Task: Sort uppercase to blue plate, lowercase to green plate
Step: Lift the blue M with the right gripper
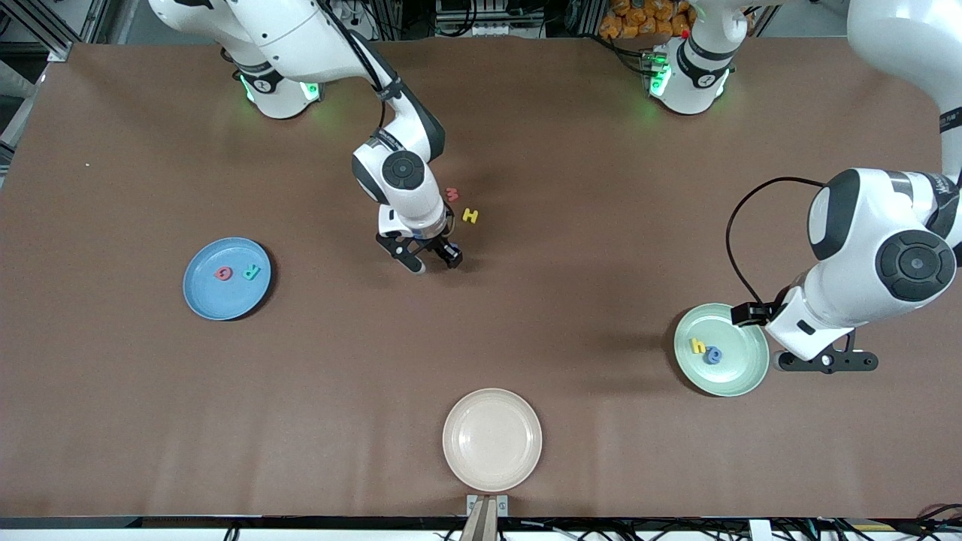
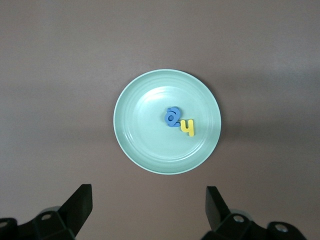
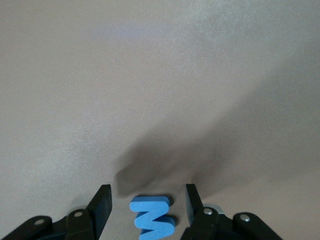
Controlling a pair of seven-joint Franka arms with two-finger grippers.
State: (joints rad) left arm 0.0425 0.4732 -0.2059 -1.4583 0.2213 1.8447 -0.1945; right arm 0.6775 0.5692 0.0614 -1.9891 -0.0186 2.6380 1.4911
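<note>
We see the right claw (image 1: 434, 263) low over the surface (image 1: 571, 225), its fingers (image 3: 102, 202) around a blue M (image 3: 152, 219), not yet pinching it. Just beside it lie the red w (image 1: 452, 194) and yellow H (image 1: 470, 216). The left claw (image 1: 827, 361), spread wide, hangs beside the green plate (image 1: 740, 376) holding the yellow h (image 1: 698, 346) and blue a (image 1: 712, 355). The blue plate (image 1: 203, 297), well apart, carries G (image 1: 222, 273) and R (image 1: 251, 272).
</note>
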